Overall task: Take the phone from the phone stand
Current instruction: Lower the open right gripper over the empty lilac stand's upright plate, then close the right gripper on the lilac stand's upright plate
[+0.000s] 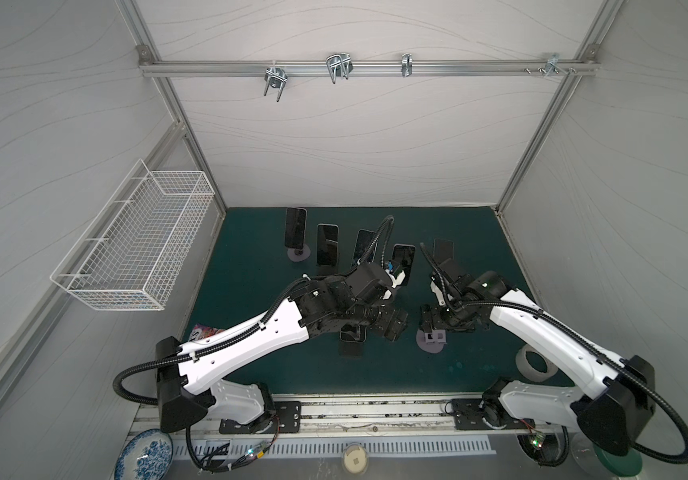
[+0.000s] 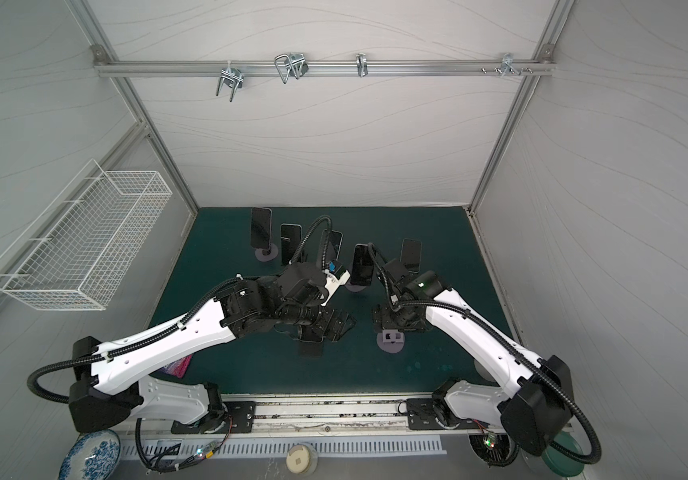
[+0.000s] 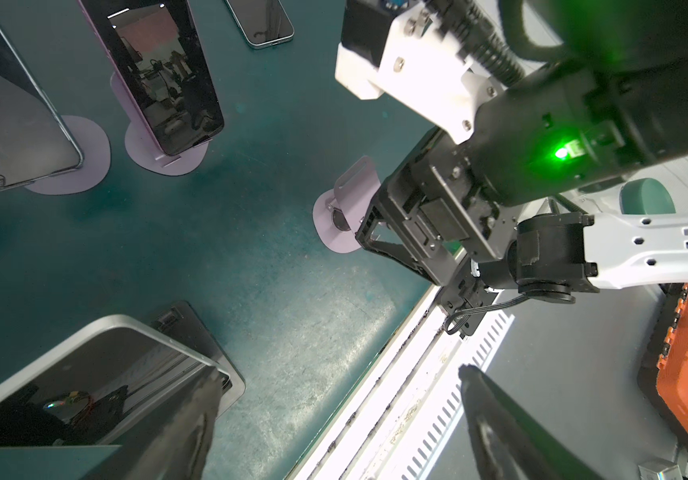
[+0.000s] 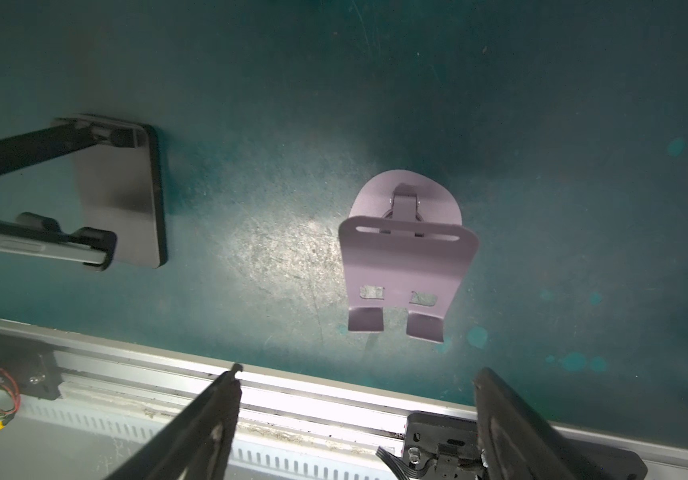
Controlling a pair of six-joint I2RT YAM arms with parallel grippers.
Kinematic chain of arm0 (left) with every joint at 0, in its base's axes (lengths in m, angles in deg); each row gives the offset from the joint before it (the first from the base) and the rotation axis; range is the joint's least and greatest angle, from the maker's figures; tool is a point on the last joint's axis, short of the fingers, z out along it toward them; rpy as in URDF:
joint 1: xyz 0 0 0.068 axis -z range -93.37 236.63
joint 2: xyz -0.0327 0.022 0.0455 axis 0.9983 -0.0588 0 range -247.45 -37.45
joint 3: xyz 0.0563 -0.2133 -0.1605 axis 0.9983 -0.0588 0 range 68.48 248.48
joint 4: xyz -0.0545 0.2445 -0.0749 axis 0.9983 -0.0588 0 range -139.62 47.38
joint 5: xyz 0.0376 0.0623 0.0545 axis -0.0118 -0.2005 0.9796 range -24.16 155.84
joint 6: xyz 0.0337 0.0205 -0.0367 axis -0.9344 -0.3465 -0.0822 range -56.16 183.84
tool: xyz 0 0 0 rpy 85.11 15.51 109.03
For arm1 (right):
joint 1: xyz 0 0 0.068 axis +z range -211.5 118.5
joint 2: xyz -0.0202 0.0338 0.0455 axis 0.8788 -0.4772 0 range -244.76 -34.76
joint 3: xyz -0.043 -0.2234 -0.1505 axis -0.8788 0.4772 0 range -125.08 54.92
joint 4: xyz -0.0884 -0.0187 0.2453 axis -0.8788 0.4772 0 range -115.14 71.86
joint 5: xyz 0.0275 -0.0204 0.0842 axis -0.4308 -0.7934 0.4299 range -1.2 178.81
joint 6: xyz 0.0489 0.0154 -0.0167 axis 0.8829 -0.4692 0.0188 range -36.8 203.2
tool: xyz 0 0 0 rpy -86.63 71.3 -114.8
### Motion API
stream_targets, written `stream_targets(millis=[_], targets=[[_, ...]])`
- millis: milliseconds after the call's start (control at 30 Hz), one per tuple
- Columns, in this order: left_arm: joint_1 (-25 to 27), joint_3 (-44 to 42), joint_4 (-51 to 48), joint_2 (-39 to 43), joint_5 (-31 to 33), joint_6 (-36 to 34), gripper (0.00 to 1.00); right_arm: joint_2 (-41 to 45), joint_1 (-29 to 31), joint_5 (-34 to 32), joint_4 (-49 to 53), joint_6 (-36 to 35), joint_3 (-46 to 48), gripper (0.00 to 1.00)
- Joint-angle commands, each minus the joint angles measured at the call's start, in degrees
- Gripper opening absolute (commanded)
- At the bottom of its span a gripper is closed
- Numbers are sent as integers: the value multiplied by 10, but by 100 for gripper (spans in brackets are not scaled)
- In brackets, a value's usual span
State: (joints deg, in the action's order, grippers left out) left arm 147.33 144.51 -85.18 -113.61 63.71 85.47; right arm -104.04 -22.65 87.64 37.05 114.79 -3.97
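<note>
Left claw: my left claw (image 3: 338, 370) is spread wide and holds nothing. One finger (image 3: 192, 415) is right at the phone's near edge, and I can't tell whether it touches. The other hangs well apart, out over the front rail (image 3: 396, 374).
Right claw: my right claw (image 4: 359, 370) is also wide open and empty, hanging above the empty purple stand (image 4: 404, 257).
Phone: the phone (image 3: 105, 365) leans back on its black stand (image 3: 192, 328) at the front middle of the mat (image 1: 251, 332). In both top views it is mostly tucked under my left wrist.
Step in hand: by my read, I'm getting the left claw around that phone, and the grip isn't made yet.
Line-up: I want to shift sideways until the phone sits between the fingers, one on each long edge, then close on the metal frame rather than the glass.
Lift: the right wrist view shows a small hook cradling the phone's lower edge. So I should go up along the backrest first and pull away only once it's clear of the hook.
Stand: it looks light and may ride up with the phone. My right claw is near enough to pin the base if needed.
Watch: the other phones (image 1: 328, 245) stand on their stands behind, and my right arm is just beside. I'd keep the move short and straight.
</note>
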Motion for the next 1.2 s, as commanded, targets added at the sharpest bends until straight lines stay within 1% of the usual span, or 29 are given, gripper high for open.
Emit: stream_targets(millis=[0,200,433,867,1033,1167], targets=[[2,12,5,-6,-5,-10,91,-4,4,-11,-4,7,6,89],[3,44,-20,-23,13,-50,92,-37,4,-20,-8,-18,-7,93],[2,49,-25,-23,24,-60,92,-75,4,-43,-9,-35,-28,95],[2,54,-23,-29,30,-60,93,-106,-7,-51,-21,-46,-30,95],[2,65,-25,-36,30,-61,93,-105,-26,-37,-28,-54,-18,93],[2,76,-29,-42,30,-63,93,-101,-43,-28,-36,-62,-9,90]])
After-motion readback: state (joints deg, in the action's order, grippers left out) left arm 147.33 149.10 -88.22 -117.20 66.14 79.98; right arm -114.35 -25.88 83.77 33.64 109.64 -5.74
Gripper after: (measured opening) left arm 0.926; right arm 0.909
